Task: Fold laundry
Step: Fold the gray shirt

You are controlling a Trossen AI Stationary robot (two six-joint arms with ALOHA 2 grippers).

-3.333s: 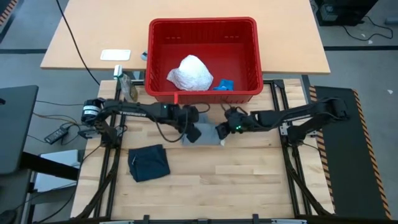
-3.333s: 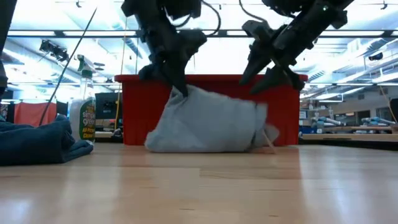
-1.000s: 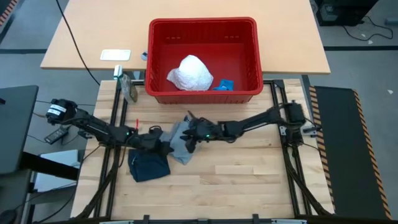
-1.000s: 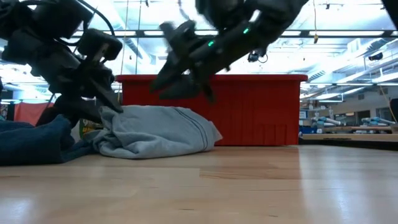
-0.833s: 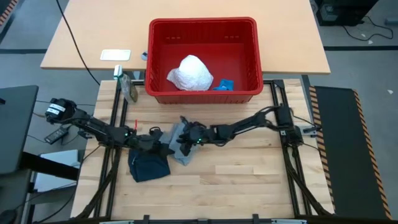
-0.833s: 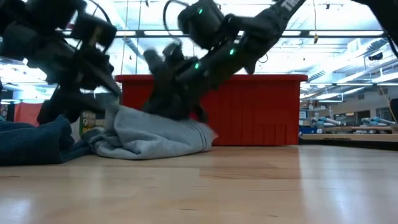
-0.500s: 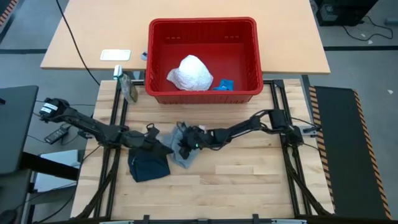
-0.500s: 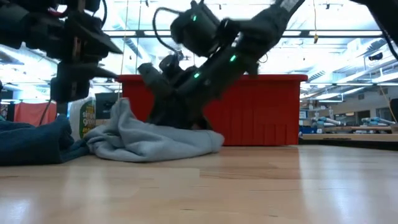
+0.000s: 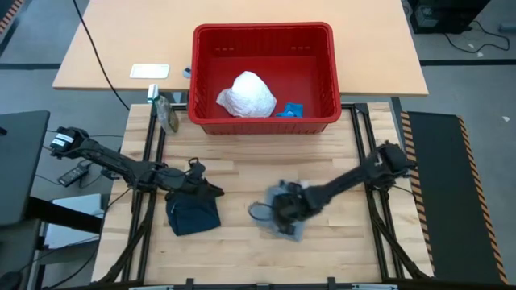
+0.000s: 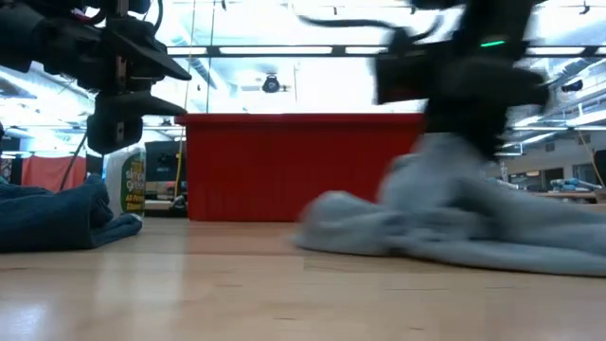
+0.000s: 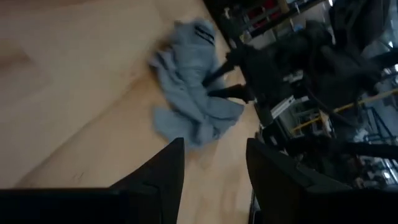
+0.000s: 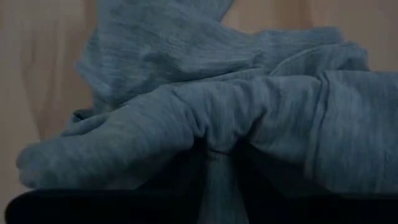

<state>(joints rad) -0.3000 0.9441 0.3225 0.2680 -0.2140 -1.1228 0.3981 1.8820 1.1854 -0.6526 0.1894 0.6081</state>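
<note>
Nearby, grey cloth (image 9: 284, 216) mid-table, clear edges.

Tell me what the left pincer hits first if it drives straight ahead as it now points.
Probably bare table, then the grey cloth that the right pincer grips; depth is unclear.

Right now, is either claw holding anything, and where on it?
The right claw pinches a bunched fold of the grey cloth. The left claw is open, holding nothing.

On my feed, the wooden counter (image 9: 339, 234) carries a dark navy cloth (image 9: 193, 214) near its left side, a crumpled grey cloth (image 9: 284, 213) toward the middle, and the red basket (image 9: 262, 122) along the far edge.
</note>
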